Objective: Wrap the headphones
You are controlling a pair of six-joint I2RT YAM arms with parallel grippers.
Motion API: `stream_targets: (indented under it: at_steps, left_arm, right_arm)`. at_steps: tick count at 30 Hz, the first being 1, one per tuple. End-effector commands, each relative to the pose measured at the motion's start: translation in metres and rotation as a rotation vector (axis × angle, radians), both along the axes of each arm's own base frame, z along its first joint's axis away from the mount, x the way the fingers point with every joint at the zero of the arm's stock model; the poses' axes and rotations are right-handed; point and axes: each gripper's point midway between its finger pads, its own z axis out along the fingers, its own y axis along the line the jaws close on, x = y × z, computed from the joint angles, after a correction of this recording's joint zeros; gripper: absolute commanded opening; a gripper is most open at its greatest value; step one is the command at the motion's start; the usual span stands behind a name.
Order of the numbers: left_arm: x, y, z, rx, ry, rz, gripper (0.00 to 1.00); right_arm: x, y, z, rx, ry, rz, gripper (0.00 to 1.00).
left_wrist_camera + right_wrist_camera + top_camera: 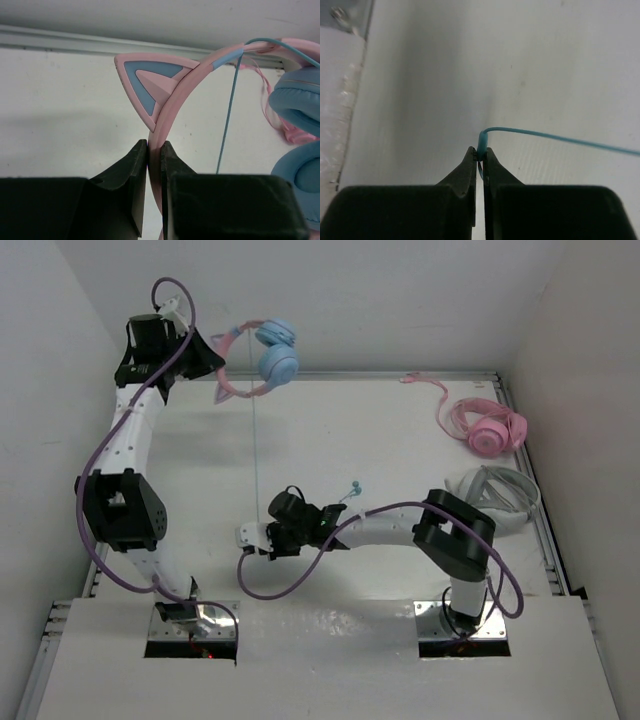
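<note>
Left pincer is pinching the light, stiff headband, holding the headphones above the table's far-left edge, while right pincer, over the table's middle, is pinching the limp, likely slippery cable.

Three headsets and two grippers laid out across one table.

At the far left we find the headphones, raised off the surface close to the back wall. Their headband sits between the fingers of the left gripper, just to their left. Their cable runs straight towards us to the right gripper, near the table's middle, which pinches it. By the right edge lies a second headset, with a third headset just in front of it.
</note>
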Motion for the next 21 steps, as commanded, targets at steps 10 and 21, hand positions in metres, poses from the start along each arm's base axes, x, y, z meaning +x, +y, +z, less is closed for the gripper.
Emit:
stream_targets:
  at_steps: [10, 21]
  left_arm:
    - [0.024, 0.045, -0.004, 0.312, -0.261, 0.201, 0.00]
    - [0.005, -0.005, -0.078, 0.791, -0.290, -0.024, 0.00]
  right_arm:
    - [-0.022, 0.019, 0.153, 0.333, -0.073, 0.067, 0.00]
    - [0.038, -0.034, 0.220, 0.338, -0.349, -0.188, 0.00]
